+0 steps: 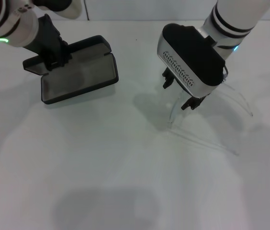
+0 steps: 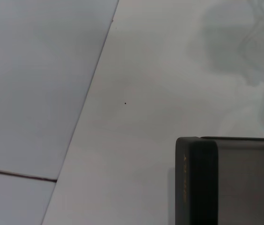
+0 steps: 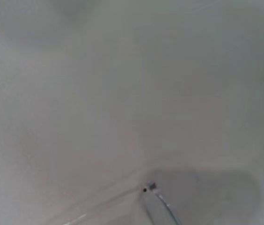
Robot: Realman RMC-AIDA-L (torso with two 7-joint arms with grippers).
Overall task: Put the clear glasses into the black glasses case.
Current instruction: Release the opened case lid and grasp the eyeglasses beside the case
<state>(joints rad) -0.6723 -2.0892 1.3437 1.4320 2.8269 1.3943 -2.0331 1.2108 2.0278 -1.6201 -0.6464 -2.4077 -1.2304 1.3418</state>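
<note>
Upper left of the head view: black glasses case (image 1: pixel 77 72), lying open on the white counter (image 1: pixel 101 182), grey lining facing up, lid half toward the frame's top edge. Left tool (image 1: pixel 53 56), black, reaches down from the upper left corner on a white arm with black bands and sits on the lid's far left edge; whether its fingers are apart or clamped on the lid cannot be told. The left wrist view shows one rounded corner of the case (image 2: pixel 225 180) with small orange lettering along its rim.

Upper right of the head view: right tool (image 1: pixel 183 93), below a bulky black and silver wrist housing, arm slanting in from the top right corner. Fingers point down at the counter and stand apart, one on either side of the clear glasses (image 1: pixel 183 110); contact cannot be judged.

Clear glasses: on the counter, right of centre, well apart from the case. Front piece beneath the tool; thin arms trail toward the lower right. The right wrist view shows a clear hinge part (image 3: pixel 157 201) at its lower edge.
</note>
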